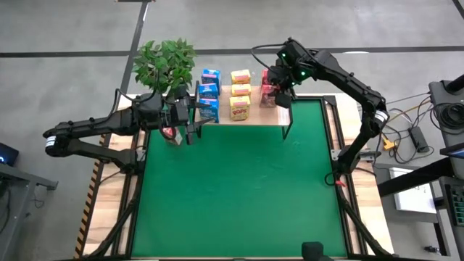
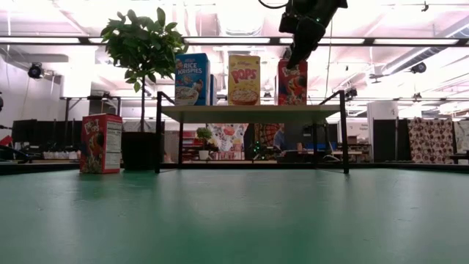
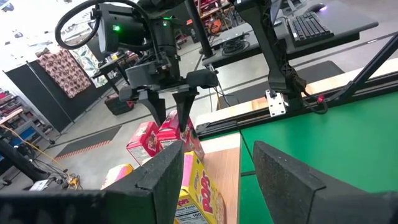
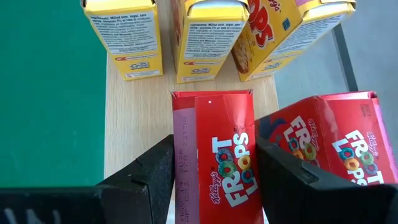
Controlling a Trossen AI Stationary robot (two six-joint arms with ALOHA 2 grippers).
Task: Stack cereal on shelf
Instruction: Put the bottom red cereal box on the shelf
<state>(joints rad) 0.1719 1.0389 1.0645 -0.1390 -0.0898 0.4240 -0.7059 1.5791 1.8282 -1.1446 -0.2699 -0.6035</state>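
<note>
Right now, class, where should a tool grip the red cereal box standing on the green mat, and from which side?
Probably from above, closing on the two wide faces near the top: the red box stands upright, thin between those faces.

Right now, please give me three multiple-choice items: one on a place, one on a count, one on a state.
1. The red box off the shelf stands: A on the floor; B on the green mat by the plant; C atop a blue box.
2. Yellow boxes on the shelf: A one; B two; C three.
3. The left gripper is: A open, empty; B shut on a blue box; C shut on a yellow box.
B: it stands on the mat. C: the right wrist view shows three. A: fingers apart, nothing between. The right gripper hangs over the shelf's red boxes.
</note>
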